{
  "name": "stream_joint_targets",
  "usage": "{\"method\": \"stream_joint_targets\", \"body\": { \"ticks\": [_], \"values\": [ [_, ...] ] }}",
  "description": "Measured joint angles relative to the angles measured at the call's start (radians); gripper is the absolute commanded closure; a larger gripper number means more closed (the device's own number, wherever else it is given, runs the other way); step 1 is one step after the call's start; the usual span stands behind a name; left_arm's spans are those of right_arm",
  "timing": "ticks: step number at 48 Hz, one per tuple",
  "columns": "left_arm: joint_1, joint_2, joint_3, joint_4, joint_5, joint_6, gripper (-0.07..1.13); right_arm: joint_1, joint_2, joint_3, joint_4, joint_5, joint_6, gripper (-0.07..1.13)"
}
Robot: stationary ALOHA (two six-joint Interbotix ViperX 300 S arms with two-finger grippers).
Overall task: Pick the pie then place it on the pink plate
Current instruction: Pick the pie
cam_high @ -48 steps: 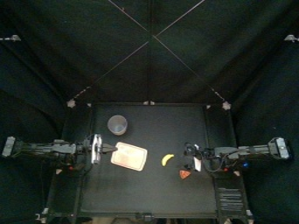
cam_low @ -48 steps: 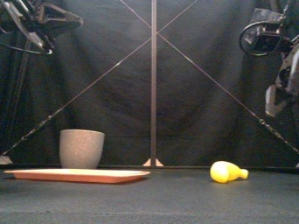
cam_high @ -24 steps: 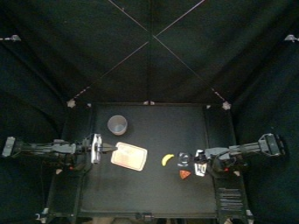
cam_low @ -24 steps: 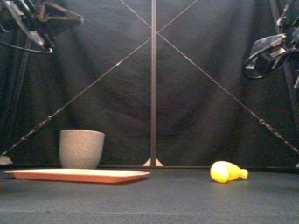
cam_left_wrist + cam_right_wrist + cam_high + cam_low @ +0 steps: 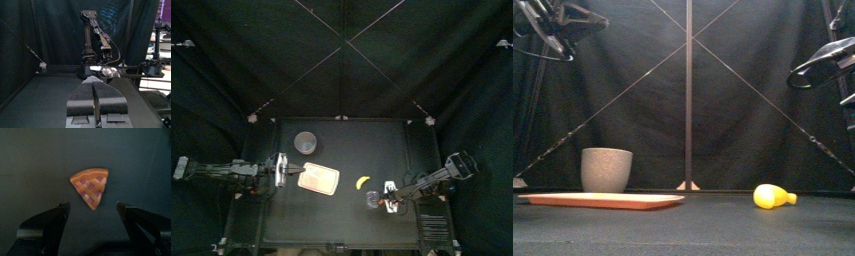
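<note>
**Right wrist view: open claw [image 5: 92, 205] hung over the pie [image 5: 90, 188]**

The pie, a lattice-topped wedge, lay flat and untouched in the near right part of the tabletop [image 5: 331, 225]. It sat framed between the right claw's jaws, which stood wide apart above it. Over the last second that arm had swung from beside the yellow toy [image 5: 362, 182] toward the near side, so the pick looked ready to begin with a descent. The pink plate [image 5: 318, 178] waited to the left, well apart from the pie. The yellow toy lay close to the route between them, while the grey cup [image 5: 306, 143] stood farther back, clear of it. The left claw [image 5: 95, 82], jaws together, rested at the left edge.
</note>
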State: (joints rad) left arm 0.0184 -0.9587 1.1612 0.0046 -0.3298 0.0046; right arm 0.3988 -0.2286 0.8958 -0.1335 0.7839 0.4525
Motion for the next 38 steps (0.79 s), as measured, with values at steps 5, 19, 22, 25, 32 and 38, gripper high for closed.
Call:
{"method": "stream_joint_targets", "body": {
  "ticks": [5, 19, 22, 25, 32, 38],
  "values": [
    [0.005, 0.000, 0.006, 0.000, 0.000, 0.000, 1.07, 0.002, 0.018, 0.000, 0.000, -0.044, 0.006, 0.01],
    [0.014, 0.000, 0.021, 0.000, 0.002, 0.000, 1.07, 0.000, 0.067, 0.005, -0.021, -0.083, 0.006, 0.01],
    [0.017, 0.000, 0.021, 0.000, 0.000, 0.000, 1.07, 0.000, 0.081, 0.005, -0.032, -0.087, 0.006, 0.01],
    [0.017, 0.000, 0.021, 0.000, 0.000, 0.000, 1.07, 0.000, 0.092, 0.005, -0.037, -0.097, 0.006, 0.01],
    [0.017, 0.002, 0.020, 0.000, 0.000, 0.000, 1.07, -0.005, 0.110, 0.005, -0.038, -0.129, 0.006, 0.02],
    [0.018, 0.002, 0.021, 0.000, 0.000, 0.000, 1.07, -0.006, 0.117, 0.011, -0.040, -0.143, 0.006, 0.06]
  ]
}}
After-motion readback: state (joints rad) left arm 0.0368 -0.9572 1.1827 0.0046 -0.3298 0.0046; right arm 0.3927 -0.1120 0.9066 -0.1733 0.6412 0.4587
